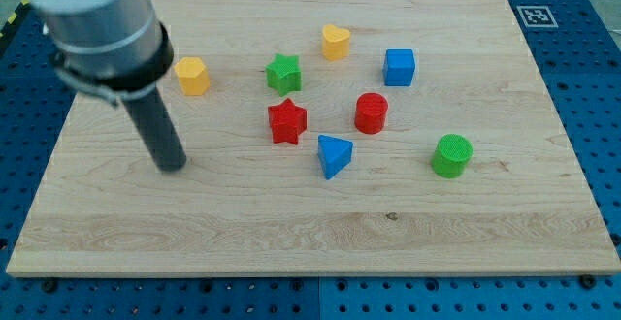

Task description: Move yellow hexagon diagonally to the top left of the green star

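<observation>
The yellow hexagon (192, 76) lies on the wooden board (310, 233) at the upper left. The green star (283, 73) lies to its right at about the same height, with a gap between them. My tip (172, 166) rests on the board below the yellow hexagon and slightly to its left, apart from it. The dark rod rises from the tip towards the view's upper left, into the grey arm body.
A yellow heart (336, 42) lies up and right of the green star. A red star (286, 121) lies below the green star. A blue cube (399, 67), a red cylinder (371, 112), a blue triangle (334, 155) and a green cylinder (451, 156) lie further right.
</observation>
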### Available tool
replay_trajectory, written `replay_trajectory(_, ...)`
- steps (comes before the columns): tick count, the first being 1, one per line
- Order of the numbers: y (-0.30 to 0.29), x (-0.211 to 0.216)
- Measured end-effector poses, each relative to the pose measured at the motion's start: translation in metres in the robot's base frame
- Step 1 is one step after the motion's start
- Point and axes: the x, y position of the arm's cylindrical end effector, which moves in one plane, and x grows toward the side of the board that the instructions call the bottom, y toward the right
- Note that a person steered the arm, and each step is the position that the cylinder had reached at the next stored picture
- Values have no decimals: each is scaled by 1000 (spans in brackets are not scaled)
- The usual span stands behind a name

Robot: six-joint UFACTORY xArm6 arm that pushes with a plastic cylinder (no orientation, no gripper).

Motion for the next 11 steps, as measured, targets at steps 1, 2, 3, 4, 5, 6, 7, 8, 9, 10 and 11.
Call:
replay_trajectory(1, 0, -68)
replay_trajectory(2, 0, -133)
replay_trajectory(3, 0, -181)
replay_trajectory(4, 1, -184)
replay_trajectory(5, -28, -211)
replay_trajectory(6, -45, -242)
replay_trajectory(7, -37, -244)
replay_trajectory(8, -37, -242)
replay_trajectory(9, -32, -232)
replay_trajectory(10, 29, -242)
replay_trajectory(11, 85, -242)
